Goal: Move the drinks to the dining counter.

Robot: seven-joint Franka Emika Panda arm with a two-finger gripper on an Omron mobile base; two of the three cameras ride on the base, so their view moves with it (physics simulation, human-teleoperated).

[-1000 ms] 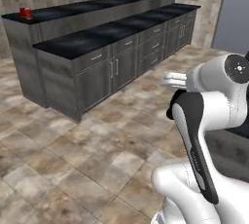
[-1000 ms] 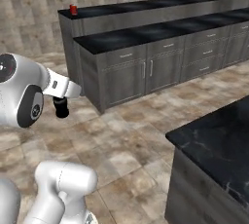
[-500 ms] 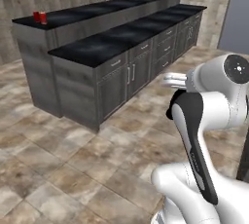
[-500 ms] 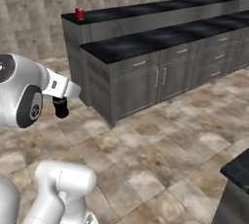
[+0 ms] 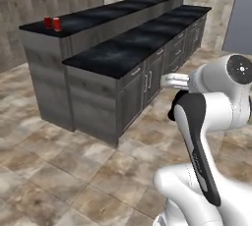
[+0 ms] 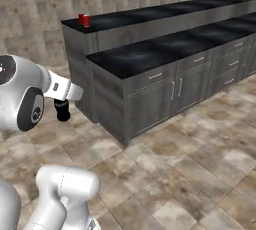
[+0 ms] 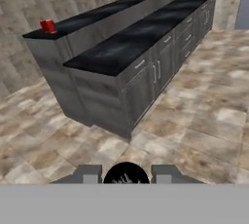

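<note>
A small dark bottle (image 7: 126,175) is held clamped in the gripper (image 7: 126,172), well short of the dining table (image 5: 115,55). Two red cans (image 5: 52,23) already stand on its raised ledge and could be toppled by a careless placement.

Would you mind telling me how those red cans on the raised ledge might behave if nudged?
The red cans look small and upright, so probably light and easy to tip. Being cylindrical, a toppled one would likely roll on the glossy ledge, which sits near the counter's end.
</note>
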